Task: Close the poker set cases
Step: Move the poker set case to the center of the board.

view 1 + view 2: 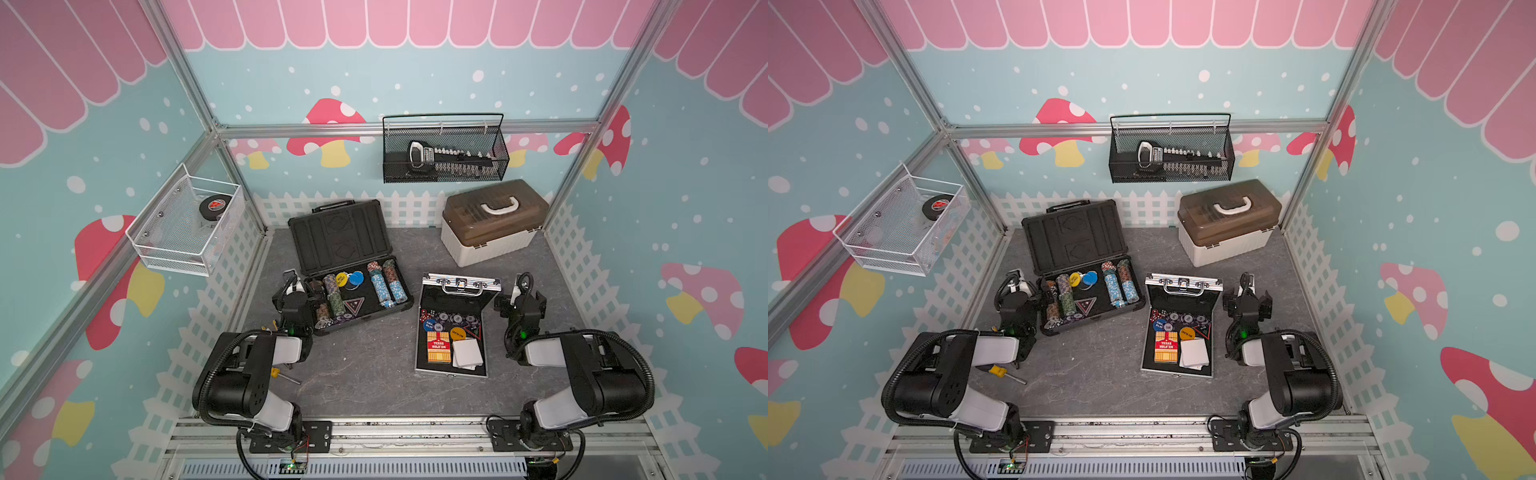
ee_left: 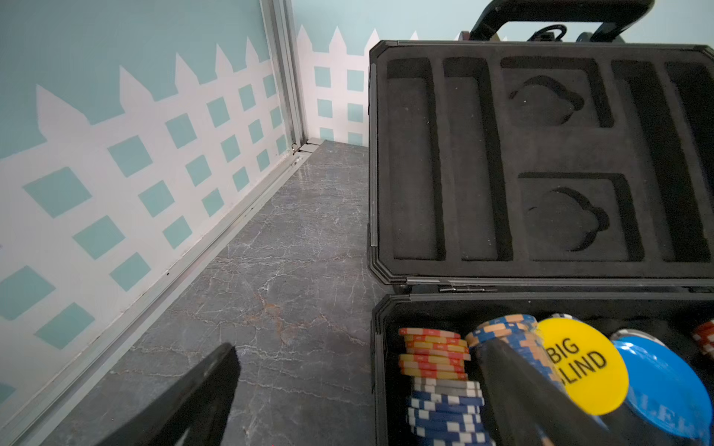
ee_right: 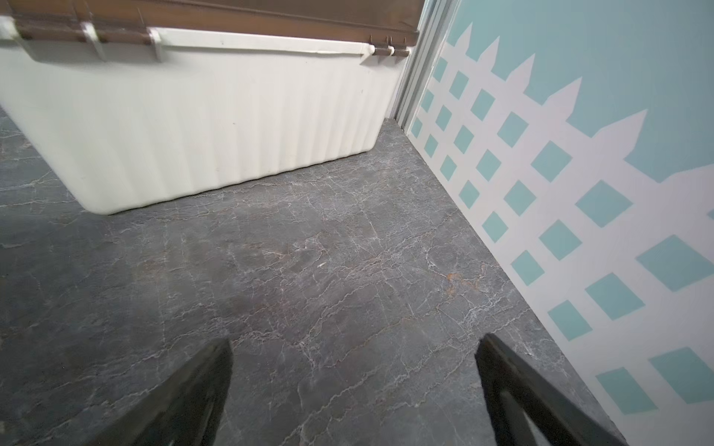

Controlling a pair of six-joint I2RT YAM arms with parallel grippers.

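Top view: we log black case open beside left gripper, silver case open beside right gripper, lids hinged at far edges. Left wrist: jaws spread astride that black case's wall. Right wrist: jaws spread above tabletop.

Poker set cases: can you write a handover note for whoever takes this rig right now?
Left claw: open, empty, at the black case's side edge, partly above its chips.
Right claw: open, empty, over the table beside the silver case.
Both cases sit on the table, lids raised.
Done: nothing closed.
Left: fold both lids down.
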